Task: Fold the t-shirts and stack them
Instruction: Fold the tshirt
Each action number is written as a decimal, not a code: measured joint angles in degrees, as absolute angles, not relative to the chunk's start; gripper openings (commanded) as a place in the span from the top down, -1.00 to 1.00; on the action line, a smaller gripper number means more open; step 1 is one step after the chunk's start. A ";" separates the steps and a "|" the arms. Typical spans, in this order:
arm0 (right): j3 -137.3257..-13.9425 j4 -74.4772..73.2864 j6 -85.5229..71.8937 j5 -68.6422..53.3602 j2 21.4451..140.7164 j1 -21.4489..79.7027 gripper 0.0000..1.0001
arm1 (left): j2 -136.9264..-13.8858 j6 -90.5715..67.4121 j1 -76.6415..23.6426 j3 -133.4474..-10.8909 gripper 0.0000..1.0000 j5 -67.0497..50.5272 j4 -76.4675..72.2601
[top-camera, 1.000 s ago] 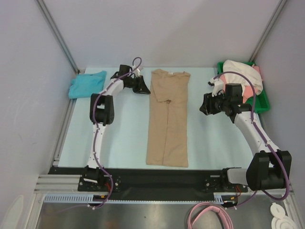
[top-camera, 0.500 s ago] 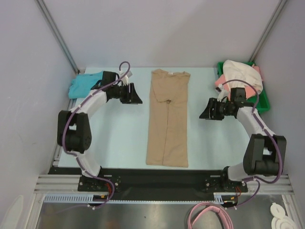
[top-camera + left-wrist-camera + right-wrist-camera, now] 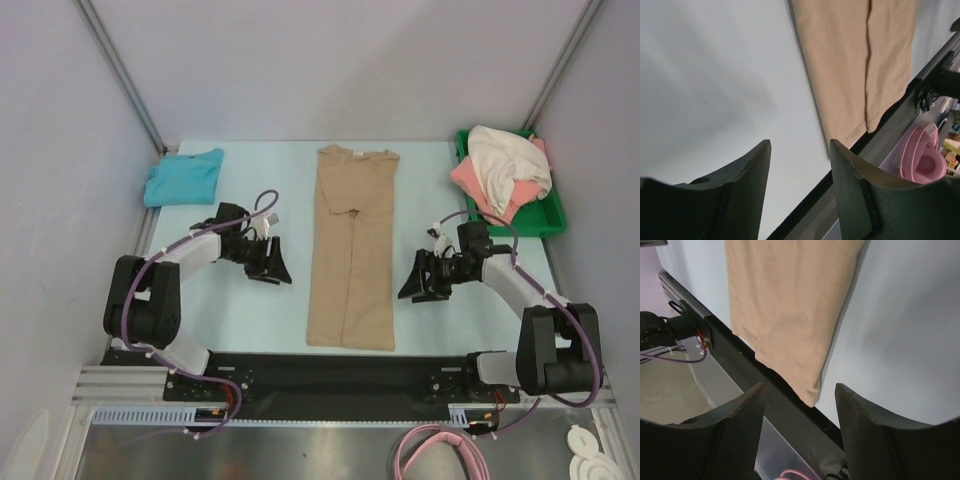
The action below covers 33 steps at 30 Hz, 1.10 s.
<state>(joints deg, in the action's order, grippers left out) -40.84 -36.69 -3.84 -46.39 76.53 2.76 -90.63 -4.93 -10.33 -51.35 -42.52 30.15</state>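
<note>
A tan t-shirt lies flat down the middle of the table, folded lengthwise into a long strip, collar at the far end. It also shows in the left wrist view and the right wrist view. My left gripper hovers just left of its lower half, open and holding nothing. On the shirt's other side my right gripper is open too, with nothing between its fingers. A teal-blue t-shirt sits at the far left. Cream-white and coral-pink t-shirts lie heaped in the tray.
A green plastic tray stands at the far right corner. The black front rail runs along the table's near edge, close to the tan shirt's hem. A pink cable coil lies below the table.
Both arms have drawn back from the far end of the table toward the near half, flanking the tan shirt's lower part. Both grippers have opened wider. The shirt has not moved.
</note>
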 measured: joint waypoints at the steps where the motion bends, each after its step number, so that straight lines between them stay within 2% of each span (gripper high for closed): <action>1: -40.51 -36.95 -4.16 -45.87 75.46 3.55 -0.24 | -90.63 -4.29 -10.70 -50.63 -0.10 -42.35 30.92; 4: -40.64 -36.99 -5.98 -43.29 75.33 6.02 -0.21 | -90.63 -3.11 -12.45 -50.04 -0.04 -42.13 33.36; 10: -40.69 -37.06 -8.27 -39.18 83.05 6.96 -0.15 | -90.76 -2.42 -18.37 -50.04 -0.01 -42.39 34.37; 17: -40.69 -37.65 -8.73 -36.45 84.23 7.46 0.02 | -94.30 -2.42 -25.89 -50.09 0.04 -42.81 36.34; 24: -40.75 -38.57 -9.61 -35.86 87.02 13.67 0.01 | -95.98 -2.50 -27.51 -50.26 -0.01 -42.61 40.80; 33: -40.75 -39.13 -10.94 -37.12 87.55 18.81 0.03 | -100.84 -2.00 -30.02 -51.46 0.10 -42.85 41.25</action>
<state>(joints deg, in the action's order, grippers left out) -40.75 -39.13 -10.94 -37.12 87.55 18.81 -100.84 -2.00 -30.02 -51.46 -42.85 41.25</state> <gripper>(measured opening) 0.495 0.456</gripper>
